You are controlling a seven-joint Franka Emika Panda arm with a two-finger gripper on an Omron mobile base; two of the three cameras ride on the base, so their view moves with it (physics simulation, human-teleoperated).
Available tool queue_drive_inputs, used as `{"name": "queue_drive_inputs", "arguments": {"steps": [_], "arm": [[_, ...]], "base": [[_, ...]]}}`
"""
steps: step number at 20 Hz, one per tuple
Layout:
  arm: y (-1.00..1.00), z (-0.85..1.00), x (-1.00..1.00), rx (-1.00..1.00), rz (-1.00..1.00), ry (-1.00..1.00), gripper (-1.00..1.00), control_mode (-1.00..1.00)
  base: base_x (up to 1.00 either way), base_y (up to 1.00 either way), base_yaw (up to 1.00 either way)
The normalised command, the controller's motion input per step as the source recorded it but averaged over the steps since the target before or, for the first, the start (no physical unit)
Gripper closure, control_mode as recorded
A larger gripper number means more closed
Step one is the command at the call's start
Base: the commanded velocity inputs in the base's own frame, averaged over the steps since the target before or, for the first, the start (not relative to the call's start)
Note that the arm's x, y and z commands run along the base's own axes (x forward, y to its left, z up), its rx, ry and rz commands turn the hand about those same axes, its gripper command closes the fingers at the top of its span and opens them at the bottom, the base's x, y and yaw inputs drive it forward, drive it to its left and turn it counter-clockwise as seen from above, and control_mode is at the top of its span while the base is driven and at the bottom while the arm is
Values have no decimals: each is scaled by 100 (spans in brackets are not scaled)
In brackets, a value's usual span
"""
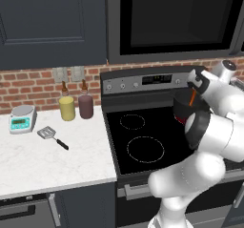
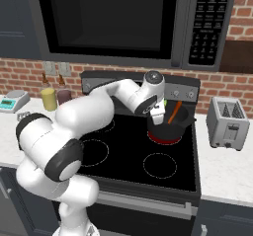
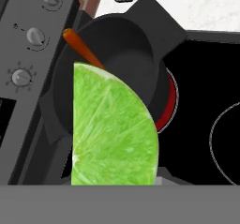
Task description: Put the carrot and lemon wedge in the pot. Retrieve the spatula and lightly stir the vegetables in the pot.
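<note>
I read the spatula (image 1: 52, 136) lying on the counter, far left. Gripper (image 2: 161, 112) pinches the lemon wedge (image 3: 110, 129) (fingers hidden behind it) above the pot (image 3: 112, 78); carrot (image 3: 82, 47) leans inside at 11 o'clock.

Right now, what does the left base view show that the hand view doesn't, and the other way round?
Left base view alone: the spatula lying on the counter left of the stove, beside a scale and two bottles. Hand view alone: the lemon wedge close up, held above the pot. Both share the pot and the carrot leaning inside it.
</note>
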Motion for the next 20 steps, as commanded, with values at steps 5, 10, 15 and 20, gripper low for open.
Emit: {"name": "queue_drive_inputs", "arguments": {"steps": [5,10,15,20], "arm": [[-2,-42,42,-6,0,0,100,-100],[-12,-32,26,-4,1,0,100,-100],[-21,-11,27,-1,1,0,100,-100],[-34,0,28,0,0,0,100,-100]], "base": [[0,0,0],[0,0,0],[0,0,0],[0,0,0]]}}
